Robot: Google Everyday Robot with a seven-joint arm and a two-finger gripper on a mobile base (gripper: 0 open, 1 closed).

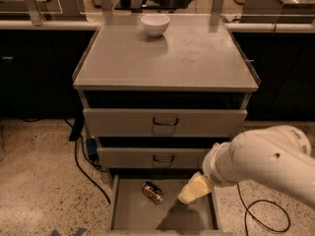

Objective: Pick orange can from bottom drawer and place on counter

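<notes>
The orange can (153, 191) lies on its side on the floor of the open bottom drawer (133, 213), toward the back and left of middle. My gripper (193, 190) hangs over the drawer to the right of the can, a short gap away and not touching it. My white arm (266, 161) comes in from the right. The counter (167, 58) is the flat grey top of the cabinet above.
A white bowl (155, 24) stands at the back of the counter. Two handled drawers (165, 123) sit above the open one. Black cables (83, 166) run on the speckled floor left and right of the cabinet. Dark counters stand behind.
</notes>
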